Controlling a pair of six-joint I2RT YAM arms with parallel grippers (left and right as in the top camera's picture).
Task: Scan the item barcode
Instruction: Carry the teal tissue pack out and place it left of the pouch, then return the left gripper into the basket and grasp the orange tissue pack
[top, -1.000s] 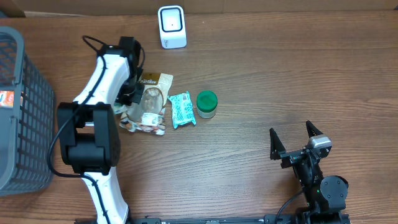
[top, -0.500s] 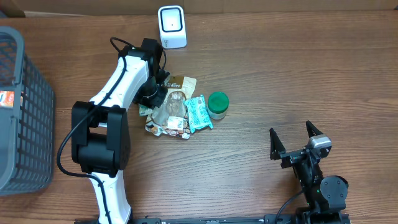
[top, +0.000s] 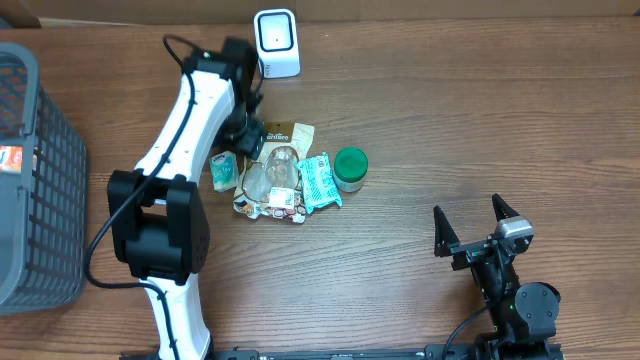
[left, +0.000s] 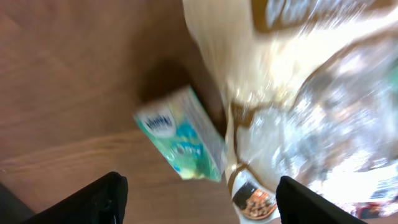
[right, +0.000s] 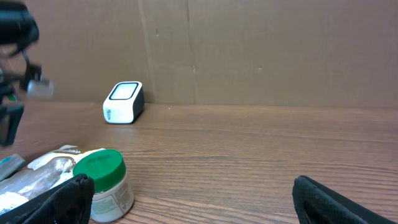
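The left claw (left: 199, 186) is hovering with its fingers spread wide and nothing between them, over a small teal-and-white plastic packet (left: 180, 140). The packet is lying on the brown wooden tabletop (top: 450, 120) toward its far edge, left of the middle, just beside a crinkly clear-and-beige plastic pouch (top: 278, 165). A white boxy barcode scanner (top: 276, 42) is standing at the far edge, apart from the packet. The right claw (top: 478, 232) is sitting by the near edge, spread and empty.

Even, bright overhead light; soft shadows; left wrist view motion-blurred.
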